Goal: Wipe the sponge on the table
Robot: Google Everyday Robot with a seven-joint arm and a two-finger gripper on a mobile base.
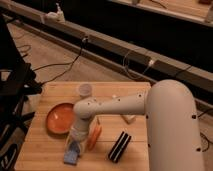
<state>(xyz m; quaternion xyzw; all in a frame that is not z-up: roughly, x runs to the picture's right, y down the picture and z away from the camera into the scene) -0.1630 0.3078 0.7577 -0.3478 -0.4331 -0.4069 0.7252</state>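
Note:
The light-blue sponge (pixel 72 155) lies flat on the wooden table (pixel 45 152) near its front edge. My gripper (pixel 75 143) reaches down from the white arm and sits right over the sponge's top, its fingers closing around it; most of the sponge still shows below it. An orange carrot-like piece (pixel 93 136) lies just right of the gripper.
An orange plate (pixel 60 117) sits left of the arm. A black ribbed block (pixel 119 146) lies to the right, a small clear cup (pixel 85 90) at the back, and a small white object (pixel 129 119) by the arm. Cables run across the floor behind.

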